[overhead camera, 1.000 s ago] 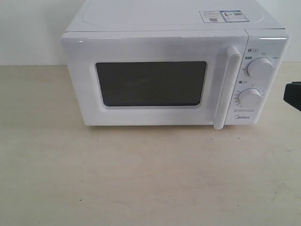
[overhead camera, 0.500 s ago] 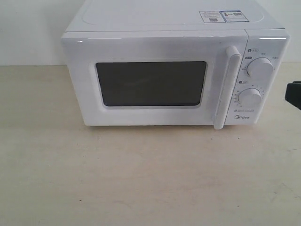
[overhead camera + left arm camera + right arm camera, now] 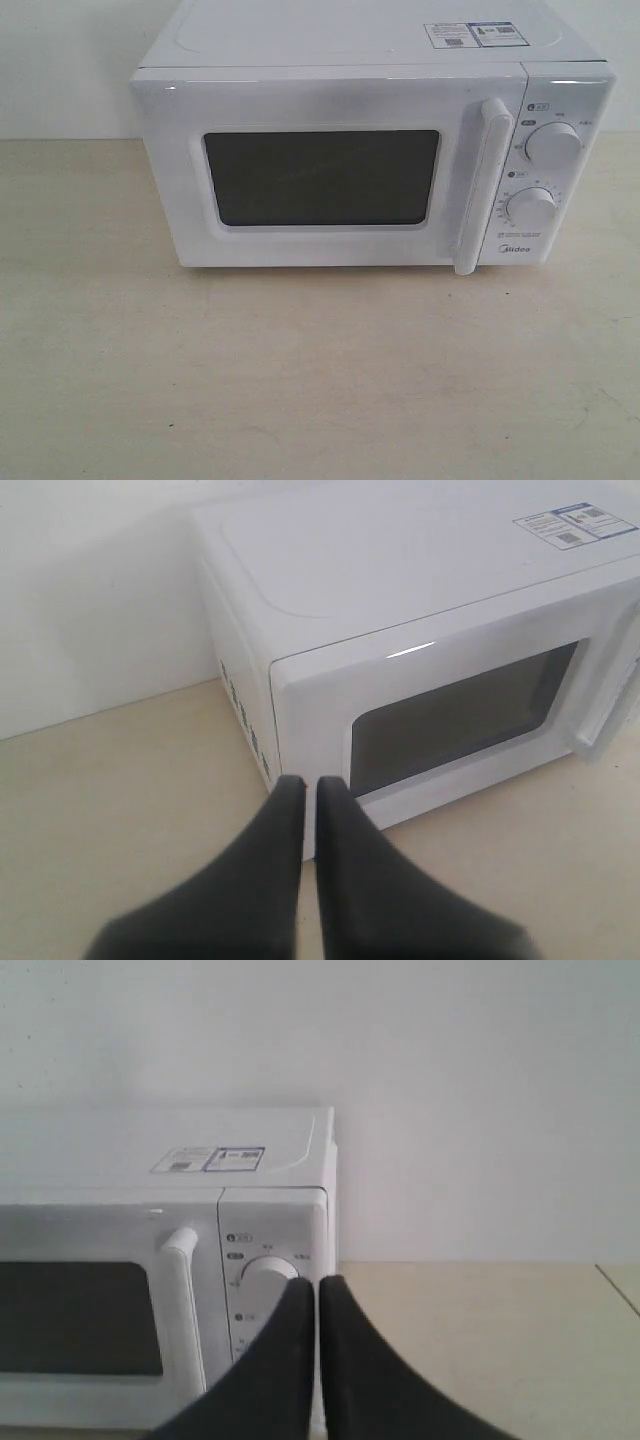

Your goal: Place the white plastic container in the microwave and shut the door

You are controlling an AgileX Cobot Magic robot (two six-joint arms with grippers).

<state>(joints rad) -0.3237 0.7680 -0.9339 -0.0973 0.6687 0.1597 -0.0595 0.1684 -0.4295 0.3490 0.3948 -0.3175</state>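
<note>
Left gripper (image 3: 310, 785) clenched empty, by microwave (image 3: 400, 570) near-left corner | right gripper (image 3: 317, 1285) clenched empty, near dials (image 3: 268, 1272) | door (image 3: 320, 180) flush shut | broad table (image 3: 300, 380) stretches nearer

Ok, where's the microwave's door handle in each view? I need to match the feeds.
Exterior view: door handle, an upright white bar between the dark window and the two dials.
Left wrist view: door handle, cut off by the picture's edge, just past the window.
Right wrist view: door handle, between the window and the dials.
Shared landmark: the stickers on the microwave top.
</note>
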